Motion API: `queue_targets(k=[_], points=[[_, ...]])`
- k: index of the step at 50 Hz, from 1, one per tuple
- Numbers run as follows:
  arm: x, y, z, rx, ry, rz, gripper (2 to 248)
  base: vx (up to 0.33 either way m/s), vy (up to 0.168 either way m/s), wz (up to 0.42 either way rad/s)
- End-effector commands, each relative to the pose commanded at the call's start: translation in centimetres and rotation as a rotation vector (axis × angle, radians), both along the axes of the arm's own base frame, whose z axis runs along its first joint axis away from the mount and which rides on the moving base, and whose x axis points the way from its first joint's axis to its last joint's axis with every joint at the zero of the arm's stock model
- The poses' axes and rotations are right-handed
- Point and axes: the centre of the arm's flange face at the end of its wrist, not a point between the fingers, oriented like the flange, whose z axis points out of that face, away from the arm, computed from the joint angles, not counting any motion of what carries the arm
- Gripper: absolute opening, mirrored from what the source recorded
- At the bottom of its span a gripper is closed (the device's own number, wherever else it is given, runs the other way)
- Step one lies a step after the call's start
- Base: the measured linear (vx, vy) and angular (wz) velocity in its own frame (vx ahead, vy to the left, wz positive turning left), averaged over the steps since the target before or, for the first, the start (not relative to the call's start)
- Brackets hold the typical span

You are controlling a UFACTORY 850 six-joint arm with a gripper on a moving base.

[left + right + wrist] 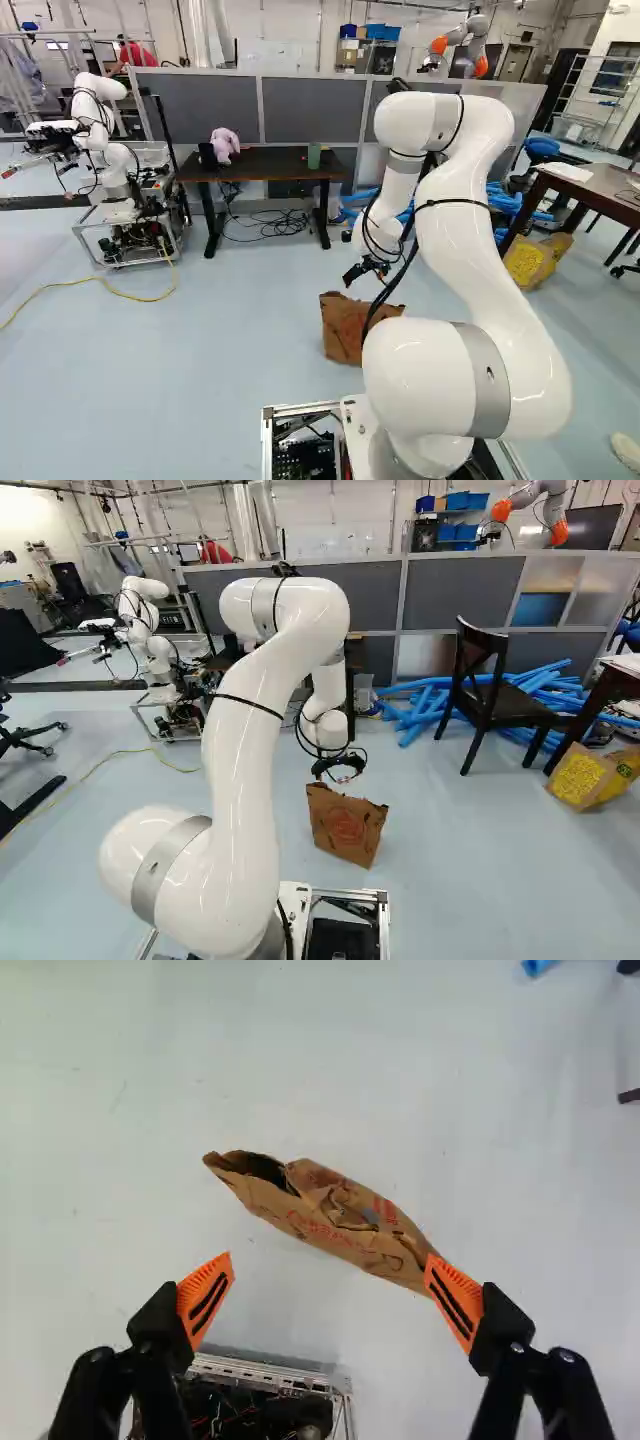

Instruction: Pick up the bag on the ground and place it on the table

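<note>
Black metal 2-finger tool (366,278) — open, just above brown paper bag (345,825) with red print; bag upright on pale blue floor (460,880).

In the left base view, another robot (119,162) is seen at the left, near a yellow cable (60,284) laid across the floor. 1 pink plush toy (224,142) and 1 green cup (314,157) are set apart before gray partitions (195,97). In the right base view, 1 black chair (515,706) is partly surrounded by blue tubes (412,708).
</note>
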Motion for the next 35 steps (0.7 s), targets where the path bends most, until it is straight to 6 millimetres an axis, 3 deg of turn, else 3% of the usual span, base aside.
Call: queue_targets(k=[35], points=[[0.4, -0.2, -5.3, -0.070, 0.075, 0.368, 247, 0.000, 0.000, 0.000]])
